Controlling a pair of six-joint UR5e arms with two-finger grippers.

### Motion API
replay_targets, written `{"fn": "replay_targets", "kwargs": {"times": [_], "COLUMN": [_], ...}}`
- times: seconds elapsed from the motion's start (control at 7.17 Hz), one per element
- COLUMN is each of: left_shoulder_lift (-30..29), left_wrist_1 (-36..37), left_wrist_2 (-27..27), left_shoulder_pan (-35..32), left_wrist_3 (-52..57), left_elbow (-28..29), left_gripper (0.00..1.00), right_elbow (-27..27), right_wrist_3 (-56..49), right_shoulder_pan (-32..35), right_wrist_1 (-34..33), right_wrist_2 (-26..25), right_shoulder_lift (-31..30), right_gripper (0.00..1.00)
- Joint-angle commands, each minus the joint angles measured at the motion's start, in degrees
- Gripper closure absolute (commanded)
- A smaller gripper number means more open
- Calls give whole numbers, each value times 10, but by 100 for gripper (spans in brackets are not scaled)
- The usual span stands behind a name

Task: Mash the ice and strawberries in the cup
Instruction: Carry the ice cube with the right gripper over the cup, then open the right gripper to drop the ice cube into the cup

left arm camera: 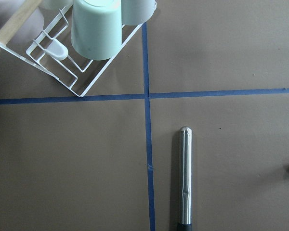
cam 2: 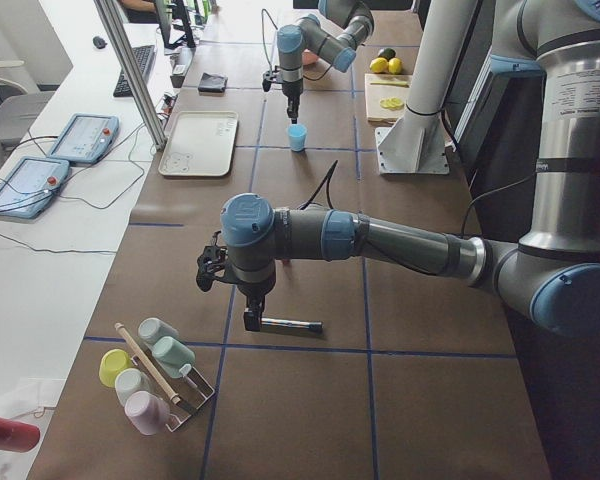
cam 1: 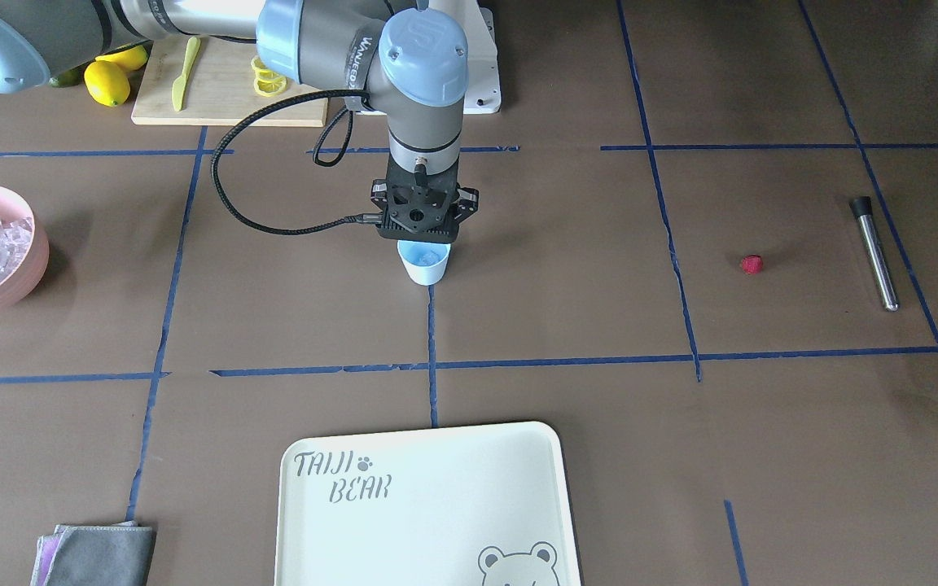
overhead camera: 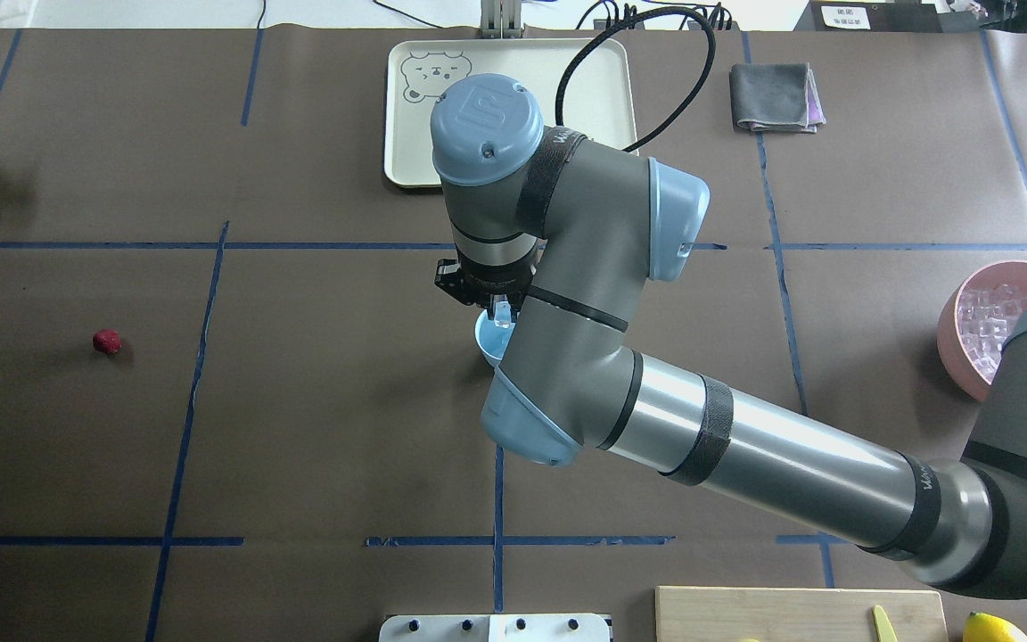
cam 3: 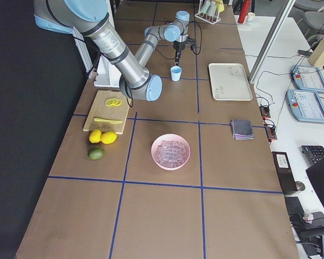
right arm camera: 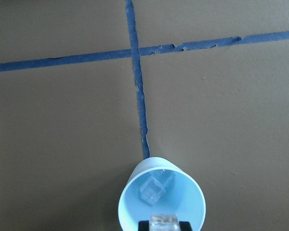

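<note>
Right wrist view: right gripper (right arm camera: 164, 227) has ice (right arm camera: 164, 220) pinched just over the cup (right arm camera: 127, 202). I'd release low and centered so nothing bounces out.

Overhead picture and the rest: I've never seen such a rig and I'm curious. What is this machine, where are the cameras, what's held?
Two robot arms at a table. Four fixed cameras look from above, opposite and each table end; two sit on the wrists. The right gripper holds an ice cube over the blue cup, which already contains one. The left gripper hangs above a metal rod; whether open, I cannot tell. A strawberry, a pink bowl of ice and a tray lie nearby.
</note>
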Motion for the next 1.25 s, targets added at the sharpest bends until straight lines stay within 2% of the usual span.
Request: {"fn": "replay_targets", "kwargs": {"times": [0.0,0.14,0.28,0.42,0.84,1.12], "left_shoulder_lift": [0,0,-1,-2,-2,-4], "left_wrist_1": [0,0,0,0,-4,-4], "left_wrist_2": [0,0,0,0,3,-4], "left_shoulder_pan": [1,1,0,0,0,33], "left_wrist_3": [-1,0,0,-1,0,-42], "left_elbow": [0,0,0,-1,-9,-66], "left_gripper": [0,0,0,0,0,0], "right_elbow": [0,0,0,1,17,71], "right_wrist_3": [0,1,7,9,9,0], "right_shoulder_pan": [0,0,0,0,11,57], "right_wrist_1": [0,1,10,10,11,4], "right_wrist_2": [0,0,0,0,0,8], "right_shoulder_lift": [0,0,0,0,1,-18], "right_gripper": [46,24,17,1,1,1]}}
